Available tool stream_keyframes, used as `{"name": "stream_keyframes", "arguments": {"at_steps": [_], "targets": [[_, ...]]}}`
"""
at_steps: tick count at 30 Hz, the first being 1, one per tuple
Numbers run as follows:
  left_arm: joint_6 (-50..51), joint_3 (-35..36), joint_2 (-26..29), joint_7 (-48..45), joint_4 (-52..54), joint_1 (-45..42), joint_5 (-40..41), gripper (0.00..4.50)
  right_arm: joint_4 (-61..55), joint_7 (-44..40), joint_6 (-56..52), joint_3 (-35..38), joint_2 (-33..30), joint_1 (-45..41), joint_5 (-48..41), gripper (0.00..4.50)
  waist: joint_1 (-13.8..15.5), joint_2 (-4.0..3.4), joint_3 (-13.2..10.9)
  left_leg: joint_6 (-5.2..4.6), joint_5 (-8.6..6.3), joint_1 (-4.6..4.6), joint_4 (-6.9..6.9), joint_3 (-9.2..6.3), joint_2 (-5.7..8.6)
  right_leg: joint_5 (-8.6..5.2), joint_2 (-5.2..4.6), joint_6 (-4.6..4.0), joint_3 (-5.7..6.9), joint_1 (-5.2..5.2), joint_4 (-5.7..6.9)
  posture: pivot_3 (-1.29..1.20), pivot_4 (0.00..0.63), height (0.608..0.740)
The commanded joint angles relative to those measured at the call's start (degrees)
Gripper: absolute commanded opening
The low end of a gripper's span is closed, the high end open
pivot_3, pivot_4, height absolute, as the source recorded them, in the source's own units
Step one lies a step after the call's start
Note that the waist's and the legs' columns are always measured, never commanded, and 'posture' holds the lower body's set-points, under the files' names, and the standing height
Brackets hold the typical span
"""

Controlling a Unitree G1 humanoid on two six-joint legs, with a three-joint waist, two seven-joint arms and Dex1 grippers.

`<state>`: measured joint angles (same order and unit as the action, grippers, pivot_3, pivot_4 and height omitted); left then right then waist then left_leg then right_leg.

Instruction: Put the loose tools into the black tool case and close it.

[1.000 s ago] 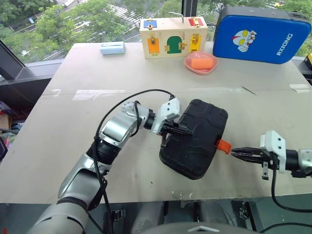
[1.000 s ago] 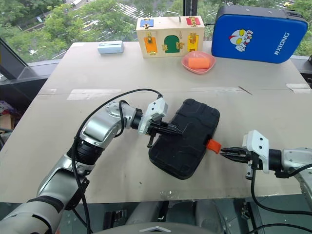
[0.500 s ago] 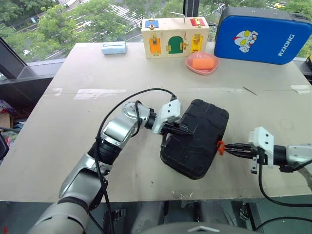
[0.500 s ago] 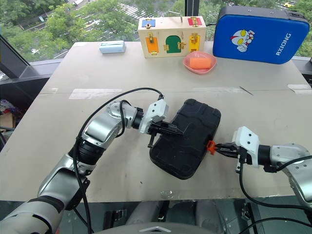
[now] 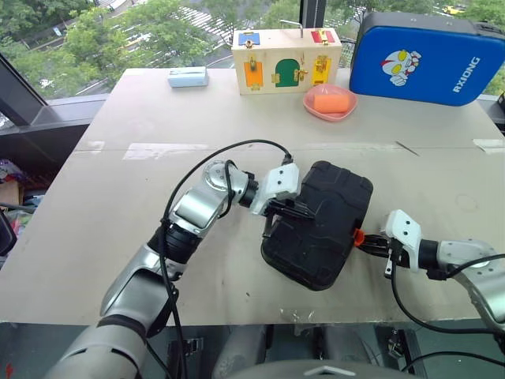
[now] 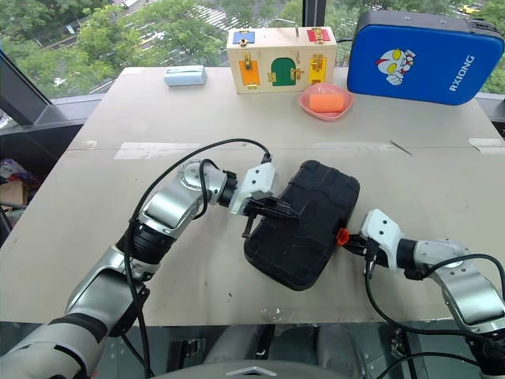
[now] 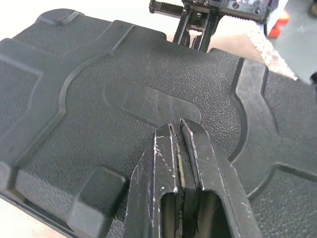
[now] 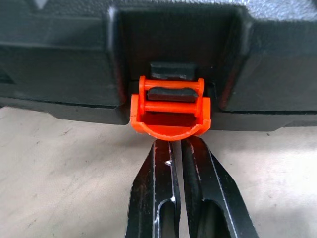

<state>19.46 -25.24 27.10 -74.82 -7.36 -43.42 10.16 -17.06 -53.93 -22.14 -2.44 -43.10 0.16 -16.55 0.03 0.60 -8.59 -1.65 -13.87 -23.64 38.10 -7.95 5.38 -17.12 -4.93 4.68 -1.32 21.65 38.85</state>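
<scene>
We see the black moulded-plastic tool case point(image 5: 319, 223) lying closed near the middle of the beige tabletop point(image 5: 118, 197). Our left gripper point(image 7: 177, 130) presses closed fingers onto its textured lid, holding nothing. Our right gripper point(image 8: 173, 145), fingers together and empty, touches the small orange latch point(image 8: 168, 111) on the case's right edge.
</scene>
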Motion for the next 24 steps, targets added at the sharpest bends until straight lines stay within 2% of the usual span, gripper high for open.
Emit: {"name": "stream_keyframes", "arguments": {"at_steps": [1,4,11,16,20,24], "targets": [[-4.38,-6.03,-0.34,0.66,-4.83,0.63,-7.68,0.02,-7.60,-0.24,-3.23,3.52,0.85,-1.95,-7.01,0.00,0.01,0.00,0.00,0.00,0.00,0.00,0.01,0.00,0.00,0.00,0.00,0.00,0.00,0.00,0.01,0.00,0.150,0.735],[-11.94,-8.45,0.11,1.60,-8.29,0.56,-13.21,0.02,-10.94,0.06,-7.18,6.04,0.76,-3.43,-11.06,0.00,-0.11,0.00,0.01,0.00,0.00,0.01,0.01,0.00,0.00,0.00,0.00,0.00,-0.01,-0.01,0.02,0.00,0.150,0.735],[-18.80,-9.78,-1.20,2.57,-11.88,0.45,-18.31,0.02,-12.48,-0.06,-9.91,6.54,1.08,-4.98,-12.41,0.00,-0.46,0.02,0.07,-0.03,-0.02,0.07,0.01,-0.01,0.00,0.01,-0.01,0.01,-0.02,-0.06,0.04,0.00,0.150,0.735],[-17.52,-8.69,-2.14,1.80,-11.51,0.93,-18.11,0.02,-11.37,-1.92,-6.42,4.96,-0.50,-4.02,-8.89,0.00,-0.66,0.01,0.10,-0.03,-0.02,0.07,0.01,-0.01,0.00,0.02,0.01,0.02,0.00,-0.06,0.04,0.00,0.150,0.735],[-15.43,-8.20,-1.90,0.64,-10.29,2.06,-16.81,0.02,-12.52,-3.75,-7.76,6.92,-2.84,-6.06,-10.81,0.00,-0.82,0.00,0.25,-0.03,-0.02,0.08,0.00,-0.01,0.00,0.02,0.03,0.03,0.00,-0.06,0.04,0.00,0.150,0.735],[-14.49,-7.92,-2.48,0.66,-10.55,1.96,-16.60,0.02,-12.66,-4.59,-8.12,5.64,-3.08,-5.96,-10.81,0.00,-0.97,0.09,0.51,-0.21,-0.12,0.16,-0.03,-0.01,-0.04,0.01,0.07,0.02,-0.02,-0.10,0.03,0.00,0.150,0.735]]}}
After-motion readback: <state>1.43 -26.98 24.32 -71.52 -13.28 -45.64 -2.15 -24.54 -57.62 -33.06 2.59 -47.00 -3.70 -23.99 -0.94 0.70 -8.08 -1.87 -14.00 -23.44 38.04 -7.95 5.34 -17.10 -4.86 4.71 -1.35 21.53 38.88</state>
